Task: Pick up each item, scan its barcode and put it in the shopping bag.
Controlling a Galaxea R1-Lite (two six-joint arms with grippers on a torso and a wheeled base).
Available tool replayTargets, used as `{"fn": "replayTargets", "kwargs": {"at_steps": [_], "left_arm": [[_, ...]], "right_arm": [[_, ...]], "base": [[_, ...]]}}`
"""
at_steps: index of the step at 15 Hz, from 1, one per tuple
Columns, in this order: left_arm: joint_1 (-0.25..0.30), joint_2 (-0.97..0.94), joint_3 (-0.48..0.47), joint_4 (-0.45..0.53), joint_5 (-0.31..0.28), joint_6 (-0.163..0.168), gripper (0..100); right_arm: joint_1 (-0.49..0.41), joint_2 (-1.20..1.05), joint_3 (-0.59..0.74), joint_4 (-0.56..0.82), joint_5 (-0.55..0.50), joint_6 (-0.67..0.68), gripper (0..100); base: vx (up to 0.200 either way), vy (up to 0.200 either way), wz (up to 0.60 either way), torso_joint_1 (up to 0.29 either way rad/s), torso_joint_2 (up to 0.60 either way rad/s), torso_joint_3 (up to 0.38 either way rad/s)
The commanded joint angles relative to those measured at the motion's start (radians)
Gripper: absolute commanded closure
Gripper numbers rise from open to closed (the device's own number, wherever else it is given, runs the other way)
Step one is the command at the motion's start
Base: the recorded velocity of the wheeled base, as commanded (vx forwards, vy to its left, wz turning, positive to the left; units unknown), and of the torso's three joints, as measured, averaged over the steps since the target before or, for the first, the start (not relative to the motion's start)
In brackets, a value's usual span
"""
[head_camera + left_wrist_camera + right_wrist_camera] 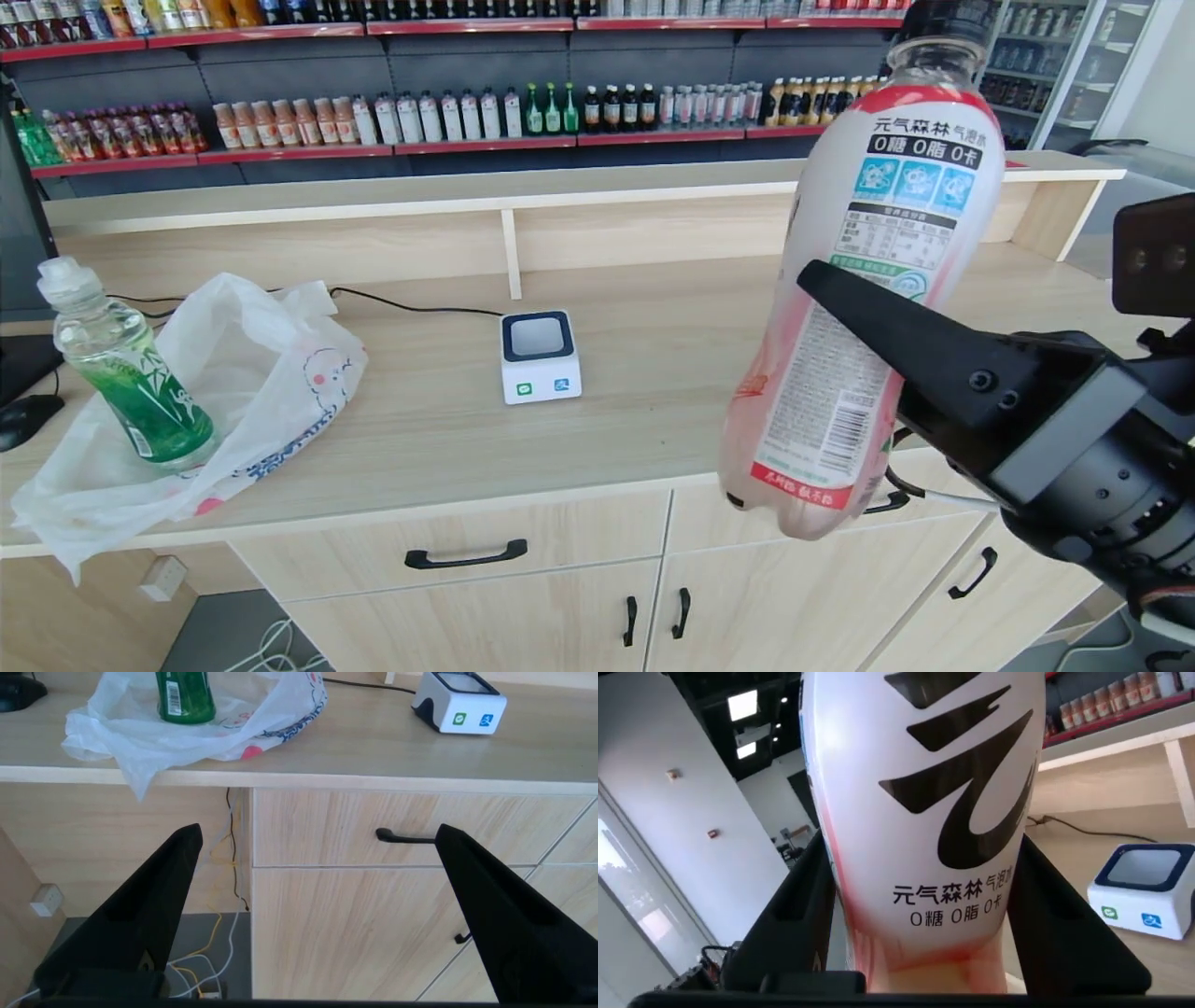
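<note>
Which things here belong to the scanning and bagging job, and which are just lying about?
Job: pink bottle held in the right end effector, scanner, shopping bag, green bottle.
Lying about: computer mouse, shelved drinks.

- The right gripper is raised above the level of the scanner, to its right and nearer the robot.
- Its two black fingers clamp the lower half of the pink bottle, which stands nearly upright, cap up and leaning slightly.
- The right wrist angles up from the lower right.
- The left gripper hangs lower than the scanner, on the robot's side of it, jaws spread wide and holding nothing.
</note>
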Motion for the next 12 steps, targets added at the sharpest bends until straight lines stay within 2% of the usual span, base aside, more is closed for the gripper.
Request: {"fn": "replayTargets", "kwargs": {"at_steps": [1, 6, 12], "left_arm": [[0.0, 0.001, 0.0, 0.0, 0.001, 0.0, 0], [0.0, 0.001, 0.0, 0.0, 0.001, 0.0, 0], [0.0, 0.001, 0.0, 0.001, 0.001, 0.0, 0]], "right_arm": [[0.018, 0.097, -0.115, -0.002, 0.0, 0.001, 100], [0.033, 0.062, -0.151, -0.002, 0.003, 0.075, 100], [0.038, 0.059, -0.145, -0.002, 0.003, 0.052, 100]], "base": [[0.0, 0.0, 0.0, 0.0, 0.0, 0.0], [0.0, 0.0, 0.0, 0.0, 0.0, 0.0], [0.0, 0.0, 0.0, 0.0, 0.0, 0.0]]}}
